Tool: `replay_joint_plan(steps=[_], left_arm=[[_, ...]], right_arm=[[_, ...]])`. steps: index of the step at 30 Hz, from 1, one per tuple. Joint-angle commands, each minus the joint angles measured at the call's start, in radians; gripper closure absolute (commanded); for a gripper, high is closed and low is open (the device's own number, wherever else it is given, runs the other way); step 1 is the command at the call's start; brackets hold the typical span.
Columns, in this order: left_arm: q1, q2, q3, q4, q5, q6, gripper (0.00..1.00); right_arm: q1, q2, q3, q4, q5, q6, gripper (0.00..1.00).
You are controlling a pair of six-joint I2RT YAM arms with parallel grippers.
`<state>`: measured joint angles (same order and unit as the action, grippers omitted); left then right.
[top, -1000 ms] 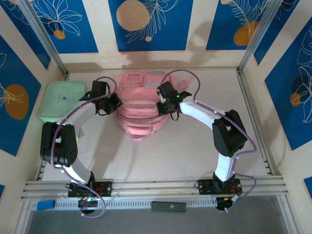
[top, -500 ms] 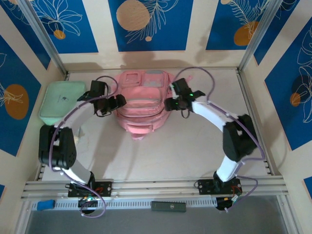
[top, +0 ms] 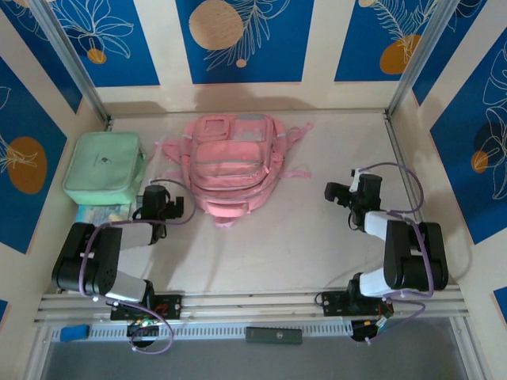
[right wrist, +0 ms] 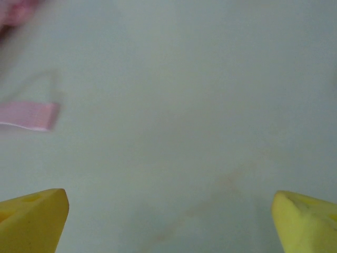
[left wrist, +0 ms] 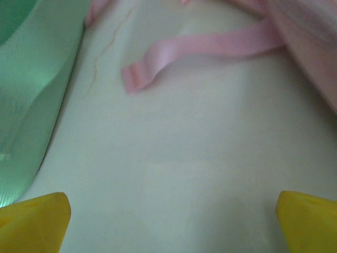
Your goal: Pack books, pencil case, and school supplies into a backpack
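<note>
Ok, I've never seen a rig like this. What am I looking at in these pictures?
Two robot arms are bolted at the near edge of a table. The wide picture comes from a fixed camera above and behind them; the other two come from a camera on each wrist, yellow fingertips in the bottom corners. On the table lie a pink backpack and, to its left, a mint green bag. The left tool faces a pink strap beside the green bag; the right tool faces bare table and another strap end. Both tools are open and hold nothing.
</note>
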<state>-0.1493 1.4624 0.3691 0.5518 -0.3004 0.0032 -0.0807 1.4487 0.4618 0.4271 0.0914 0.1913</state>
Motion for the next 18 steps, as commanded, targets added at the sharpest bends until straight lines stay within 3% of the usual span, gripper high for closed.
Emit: replay_joint_plan(steps=[1, 3, 7, 18], left_arm=[[0.007, 0.04, -0.06, 0.469, 0.09, 0.077, 0.01], [0.007, 0.128, -0.096, 0.627, 0.15, 0.111, 0.01], [0.007, 0.119, -0.021, 0.472, -0.007, 0.053, 0.01], [0.02, 0.111, -0.022, 0.461, 0.012, 0.04, 0.01]], right_arm=[[0.066, 0.073, -0.047, 0.388, -0.134, -0.12, 0.01], [0.07, 0.075, -0.041, 0.364, -0.038, -0.088, 0.01], [0.087, 0.075, -0.045, 0.38, -0.009, -0.097, 0.01], [0.076, 0.072, -0.042, 0.368, -0.04, -0.093, 0.01]])
